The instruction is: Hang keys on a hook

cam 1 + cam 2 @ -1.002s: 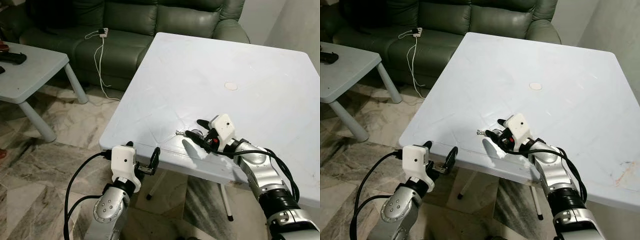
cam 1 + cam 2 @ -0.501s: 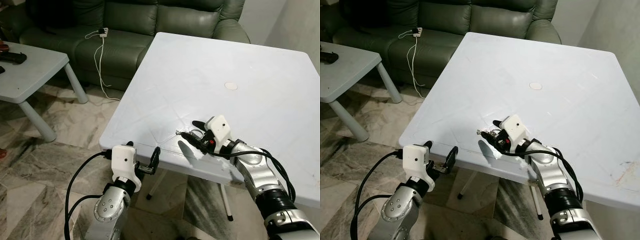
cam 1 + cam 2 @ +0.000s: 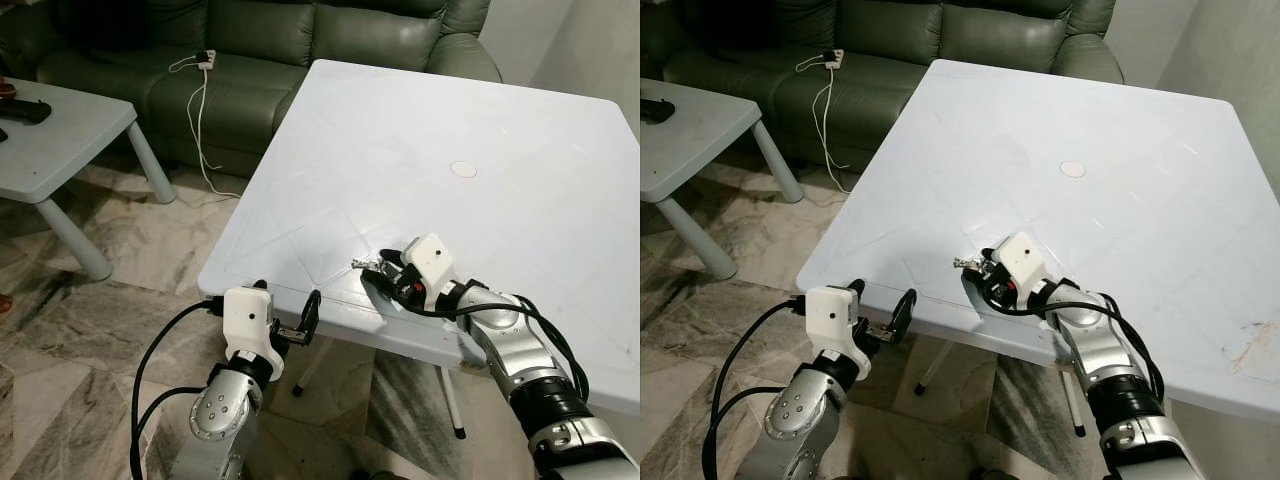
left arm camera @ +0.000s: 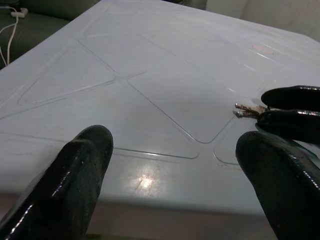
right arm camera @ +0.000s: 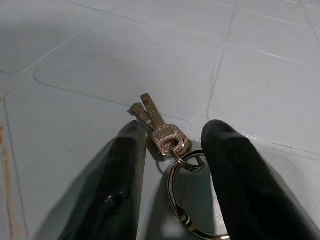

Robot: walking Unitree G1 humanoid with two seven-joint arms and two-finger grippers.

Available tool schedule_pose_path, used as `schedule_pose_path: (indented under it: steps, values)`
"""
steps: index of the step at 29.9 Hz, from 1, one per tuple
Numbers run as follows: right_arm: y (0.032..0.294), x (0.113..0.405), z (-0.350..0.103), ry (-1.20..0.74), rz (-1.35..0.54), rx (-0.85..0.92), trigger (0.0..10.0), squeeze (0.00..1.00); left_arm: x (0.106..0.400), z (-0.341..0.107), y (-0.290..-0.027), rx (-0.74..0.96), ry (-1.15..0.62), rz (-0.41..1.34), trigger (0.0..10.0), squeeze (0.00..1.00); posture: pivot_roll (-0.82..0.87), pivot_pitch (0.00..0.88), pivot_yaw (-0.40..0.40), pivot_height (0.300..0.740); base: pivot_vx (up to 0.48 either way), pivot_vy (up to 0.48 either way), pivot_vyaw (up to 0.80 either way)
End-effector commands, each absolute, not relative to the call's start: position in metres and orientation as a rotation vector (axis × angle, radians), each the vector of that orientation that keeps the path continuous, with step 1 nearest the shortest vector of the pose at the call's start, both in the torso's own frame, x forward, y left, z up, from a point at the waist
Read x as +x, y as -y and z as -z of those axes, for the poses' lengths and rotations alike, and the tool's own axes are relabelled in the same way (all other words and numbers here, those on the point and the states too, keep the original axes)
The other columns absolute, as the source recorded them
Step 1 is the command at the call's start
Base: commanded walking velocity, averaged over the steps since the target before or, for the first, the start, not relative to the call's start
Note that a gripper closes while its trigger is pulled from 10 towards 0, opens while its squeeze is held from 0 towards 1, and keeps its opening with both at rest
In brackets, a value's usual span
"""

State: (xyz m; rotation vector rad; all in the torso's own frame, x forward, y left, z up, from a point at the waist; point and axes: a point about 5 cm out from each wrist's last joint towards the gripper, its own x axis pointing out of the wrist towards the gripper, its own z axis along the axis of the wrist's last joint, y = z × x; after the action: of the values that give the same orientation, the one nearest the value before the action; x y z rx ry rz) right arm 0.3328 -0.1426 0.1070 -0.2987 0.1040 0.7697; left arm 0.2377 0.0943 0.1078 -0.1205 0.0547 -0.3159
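My right gripper (image 5: 170, 150) is down low on the big pale blue plastic desk (image 3: 420, 150), near its front edge. Its two black fingers (image 5: 125, 175) are a little way apart, one on each side of the small bunch of silver metal keys (image 5: 160, 131). The keys lie flat on the desk between my fingers. The key heads sit right in the gap, and the thin key blades stick out past my fingertips. The round metal key ring (image 5: 187, 195) lies further back between my fingers, closer to my wrist. One finger looks like it is just beside the keys, maybe touching them, but I cannot tell for sure. My fingers are not closed on the keys.

My left gripper (image 3: 288, 318) hangs a little above the front edge of the desk, well apart from the keys. Its fingers (image 4: 75, 170) are spread wide and hold nothing. Looking along them, I see the desk top, and far out past my fingertips the keys and my other black fingers.

Across the desk from my fingers is a small round white spot (image 3: 463, 169). Beyond the desk stands a dark green leather sofa (image 3: 260, 40) with a white cable (image 3: 197, 110) hanging off it. Off to my left is a smaller pale blue table (image 3: 60, 130) on a marble floor (image 3: 90, 330).
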Motion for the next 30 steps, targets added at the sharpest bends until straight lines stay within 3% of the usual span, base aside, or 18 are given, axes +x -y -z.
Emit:
schedule_pose_path:
  steps: [1,30]
  values:
    - [0.1453,0.3334,-0.1102,-0.101,-0.777,-0.322,0.0,0.00,0.2380,-0.1109,-0.0944,-0.134,-0.049,0.311,10.0,0.00,0.05,0.144,-0.075,0.740,0.000,0.000,0.00]
    - [0.1436,0.3363,-0.1137,-0.063,-0.765,-0.306,0.0,0.00,0.2393,-0.1120,-0.0907,-0.157,-0.050,0.308,10.0,0.00,0.05,0.120,-0.077,0.740,0.000,0.000,0.00]
